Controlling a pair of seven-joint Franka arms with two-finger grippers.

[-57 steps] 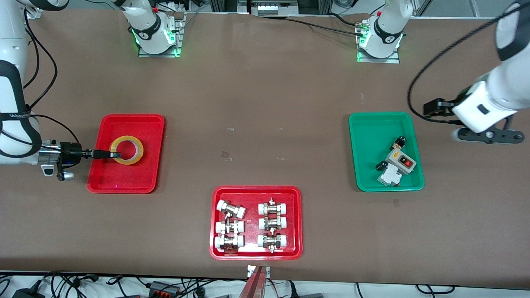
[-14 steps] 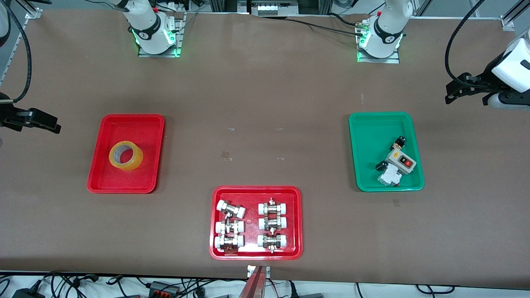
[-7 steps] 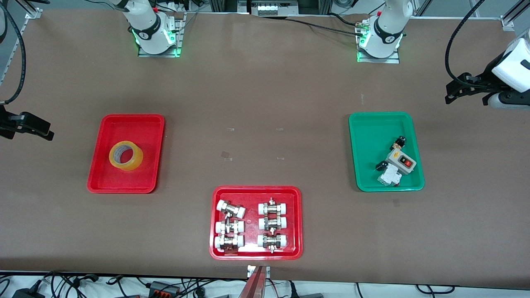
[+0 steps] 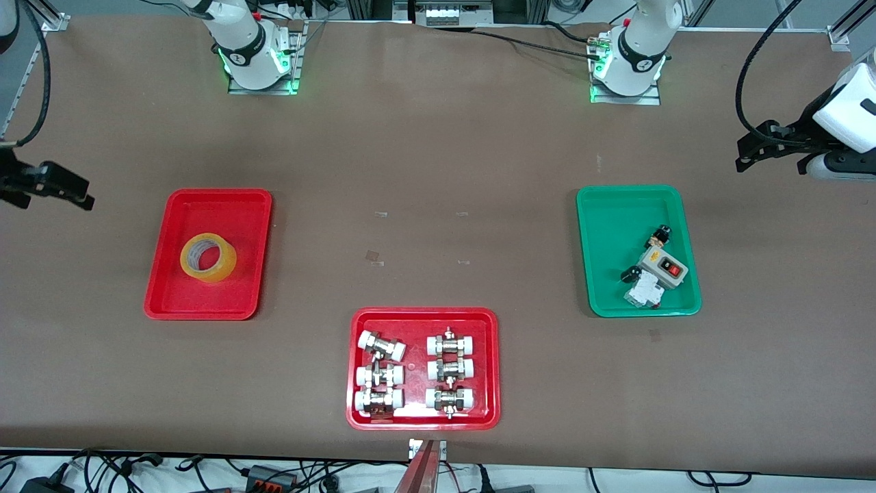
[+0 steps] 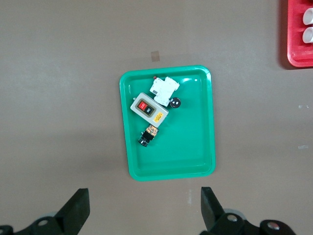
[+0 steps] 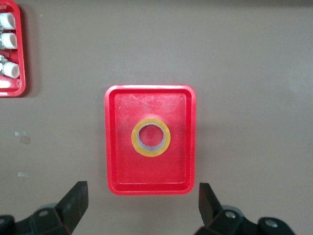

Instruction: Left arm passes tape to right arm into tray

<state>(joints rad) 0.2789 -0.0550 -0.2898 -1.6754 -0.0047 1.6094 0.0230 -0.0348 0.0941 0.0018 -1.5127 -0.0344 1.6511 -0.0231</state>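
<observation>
Brown table shows your tape roll (image 4: 208, 257) flat in the plain red tray (image 4: 171, 287), light, stiff and slick, best pinched across its wall; left gripper (image 5: 145, 211) and right gripper (image 6: 142, 204) both hang wide, empty.

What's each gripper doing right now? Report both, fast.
Left gripper: open, empty, over bare table beside the green tray.
Right gripper: open, empty; the tape lies in the red tray.
</observation>
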